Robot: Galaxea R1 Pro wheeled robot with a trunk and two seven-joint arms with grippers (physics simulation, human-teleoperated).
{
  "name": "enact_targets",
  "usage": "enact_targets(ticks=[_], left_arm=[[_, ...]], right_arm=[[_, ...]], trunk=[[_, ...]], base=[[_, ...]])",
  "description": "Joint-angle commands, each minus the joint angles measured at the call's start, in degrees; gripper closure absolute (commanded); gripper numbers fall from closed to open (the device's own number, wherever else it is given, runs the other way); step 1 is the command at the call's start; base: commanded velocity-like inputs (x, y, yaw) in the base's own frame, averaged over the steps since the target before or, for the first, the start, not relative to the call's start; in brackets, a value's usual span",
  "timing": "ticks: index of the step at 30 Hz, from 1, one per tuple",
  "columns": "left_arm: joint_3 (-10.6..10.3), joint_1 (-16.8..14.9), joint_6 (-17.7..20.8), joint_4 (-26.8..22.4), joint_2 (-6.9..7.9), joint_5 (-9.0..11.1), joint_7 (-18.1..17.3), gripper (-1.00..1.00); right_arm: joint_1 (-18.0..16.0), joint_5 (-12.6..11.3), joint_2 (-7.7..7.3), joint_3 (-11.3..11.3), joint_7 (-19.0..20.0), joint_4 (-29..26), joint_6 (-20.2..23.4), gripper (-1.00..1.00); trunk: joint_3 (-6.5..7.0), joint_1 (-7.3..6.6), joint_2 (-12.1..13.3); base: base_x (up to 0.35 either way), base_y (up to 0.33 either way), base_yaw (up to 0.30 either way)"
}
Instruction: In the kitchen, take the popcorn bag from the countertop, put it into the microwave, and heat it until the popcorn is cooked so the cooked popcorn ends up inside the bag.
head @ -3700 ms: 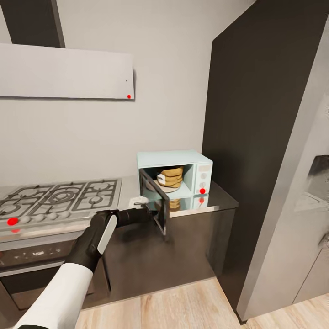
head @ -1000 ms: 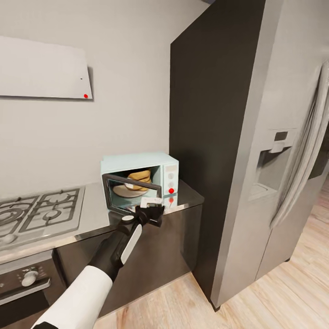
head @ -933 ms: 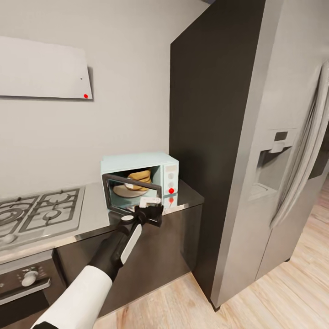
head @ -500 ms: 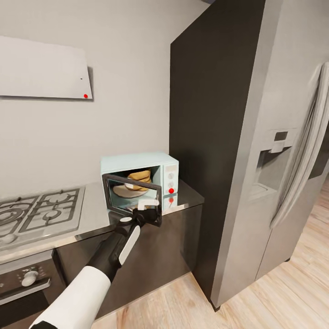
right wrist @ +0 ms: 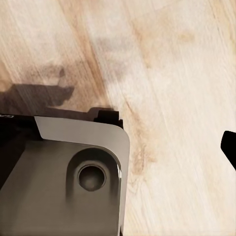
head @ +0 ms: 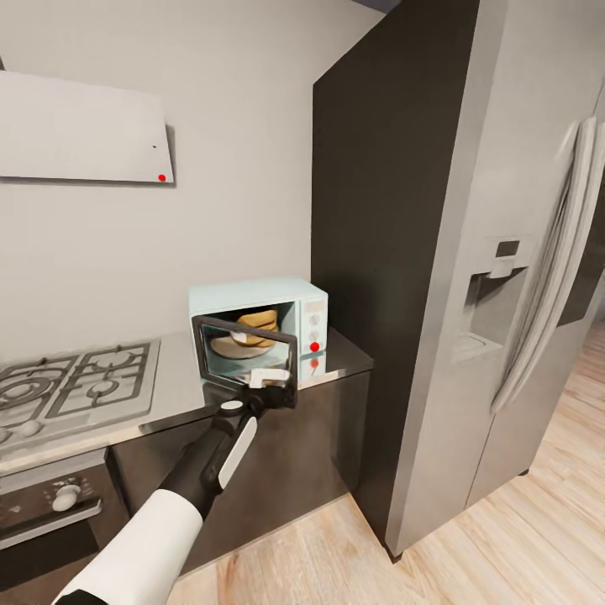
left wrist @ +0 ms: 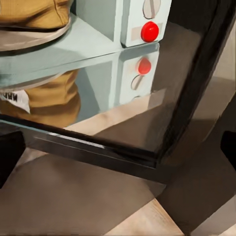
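Swinging the microwave (head: 256, 315) door (head: 244, 357) further closed since earlier, the left gripper (head: 270, 388) has spread jaws.

I stood in a home kitchen. Evidence: gas hob (head: 80, 382) w/ grates set in a grey countertop (head: 181, 391), oven knob panel (head: 50, 504) below it, range hood (head: 84, 126) on the wall above. Mint microwave (head: 256, 298) sat on the counter next to the dark side of a tall fridge (head: 382, 252). Fridge had a steel front w/ dispenser; wood-plank floor (head: 470, 546).
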Motion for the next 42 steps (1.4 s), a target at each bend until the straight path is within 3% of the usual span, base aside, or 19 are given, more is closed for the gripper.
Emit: enact_targets(ticks=[1,11,18,42], left_arm=[[-0.17,-0.04,0.21,-0.09,0.02,0.66,1.76,-1.0],[-0.2,-0.04,0.11,-0.04,-0.01,0.61,3.86,-1.0],[-0.19,-0.04,-7.97,3.0,-0.08,0.92,3.73,-1.0],[-0.26,-0.04,-8.07,3.32,-0.51,0.78,3.69,-1.0]], right_arm=[[-0.08,0.56,-0.03,-0.47,0.12,0.19,-0.34,-1.0],[-0.08,0.56,-0.12,-0.47,0.12,0.2,-0.34,-1.0],[-0.08,0.56,-0.04,-0.47,0.12,0.2,-0.37,-1.0],[-0.08,0.56,-0.05,-0.47,0.3,0.2,-0.37,-1.0]], trunk=[[-0.07,0.0,-0.05],[-0.07,0.0,-0.05],[-0.07,0.0,-0.05],[-0.07,0.0,-0.05]], base=[[0.0,0.0,0.0],[0.0,0.0,0.0],[0.026,0.0,0.0],[0.234,0.0,0.0]])
